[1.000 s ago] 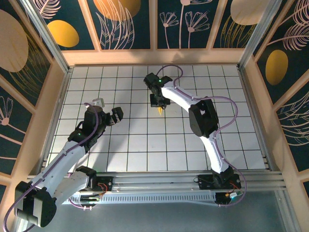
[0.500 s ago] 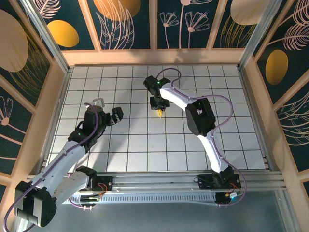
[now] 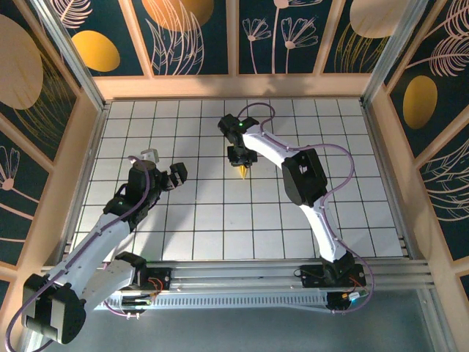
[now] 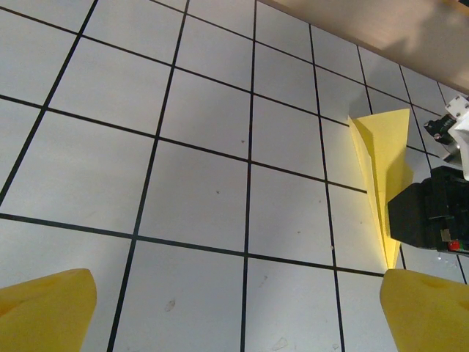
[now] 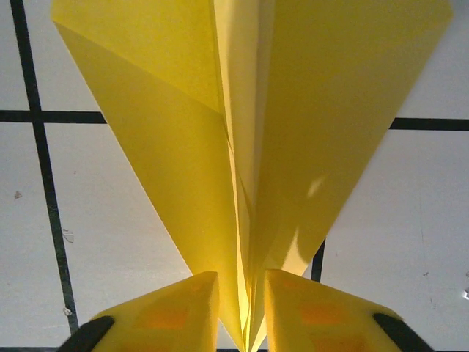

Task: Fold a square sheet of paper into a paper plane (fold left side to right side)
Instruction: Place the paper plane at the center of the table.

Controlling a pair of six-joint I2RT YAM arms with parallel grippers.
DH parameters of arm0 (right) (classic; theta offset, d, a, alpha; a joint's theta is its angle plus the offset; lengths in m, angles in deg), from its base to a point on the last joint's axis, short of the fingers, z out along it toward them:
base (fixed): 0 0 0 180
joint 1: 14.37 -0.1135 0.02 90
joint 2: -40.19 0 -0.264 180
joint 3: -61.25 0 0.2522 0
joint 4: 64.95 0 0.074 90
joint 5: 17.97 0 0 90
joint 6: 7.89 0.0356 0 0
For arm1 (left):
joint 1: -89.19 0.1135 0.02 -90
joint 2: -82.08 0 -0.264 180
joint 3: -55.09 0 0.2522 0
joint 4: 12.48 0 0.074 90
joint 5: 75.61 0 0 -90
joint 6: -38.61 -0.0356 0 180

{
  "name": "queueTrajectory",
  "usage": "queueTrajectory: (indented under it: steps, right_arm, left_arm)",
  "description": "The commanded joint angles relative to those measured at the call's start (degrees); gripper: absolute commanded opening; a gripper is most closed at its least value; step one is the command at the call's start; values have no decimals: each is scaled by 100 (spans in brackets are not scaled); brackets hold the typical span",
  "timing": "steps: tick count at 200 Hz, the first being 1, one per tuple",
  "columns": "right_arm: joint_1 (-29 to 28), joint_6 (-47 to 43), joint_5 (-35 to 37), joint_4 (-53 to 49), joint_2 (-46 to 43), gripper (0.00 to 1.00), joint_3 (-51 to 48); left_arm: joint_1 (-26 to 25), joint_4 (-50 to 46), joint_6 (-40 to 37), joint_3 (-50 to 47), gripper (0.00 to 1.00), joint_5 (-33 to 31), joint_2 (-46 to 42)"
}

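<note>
Right arm (image 3: 322, 220) is stretched long from its base at the near right, up through a bent elbow and out over the middle of the worktop (image 3: 366, 147). Its wrist is folded back, so the right fingers (image 5: 172, 312) point down and toward the near edge. And there's the paper plane (image 5: 293, 110), a slim yellow dart lying on the white tiles just past centre, wide tail toward the far wall, nose toward the near edge and tucked right under that wrist. Close up, the two yellow fingers stand a little apart with the plane's centre fold in the gap between them. They don't look to be pinching it, though I can't be sure neither one brushes the paper. Over on the other side, the left arm (image 3: 110, 227) angles up from the near left corner, well apart from the plane, its left fingers (image 4: 44, 312) spread wide over bare tile. From that wrist the dart shows its creases, and the right arm's black housing (image 4: 432, 209) sits at its nose, carrying a tiny red mark (image 4: 454, 244) too small to read. A green light (image 3: 240, 125) glows on the right wrist.
</note>
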Motion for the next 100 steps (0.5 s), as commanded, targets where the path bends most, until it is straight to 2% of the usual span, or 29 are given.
queueTrajectory:
  steps: [1,40,77,100]
  right_arm:
    - [40,40,1,-166,27,28,181]
    - [1,32,116,-266,-180,36,286]
    - [-82,-42,519,-312,-894,54,178]
    - [-88,-223,841,101,-1713,69,-570]
  left_arm:
    - [27,-80,67,144,99,9,12]
    - [27,-98,58,213,99,22,34]
    - [174,-80,144,326,99,54,120]
    - [596,-137,108,449,99,49,139]
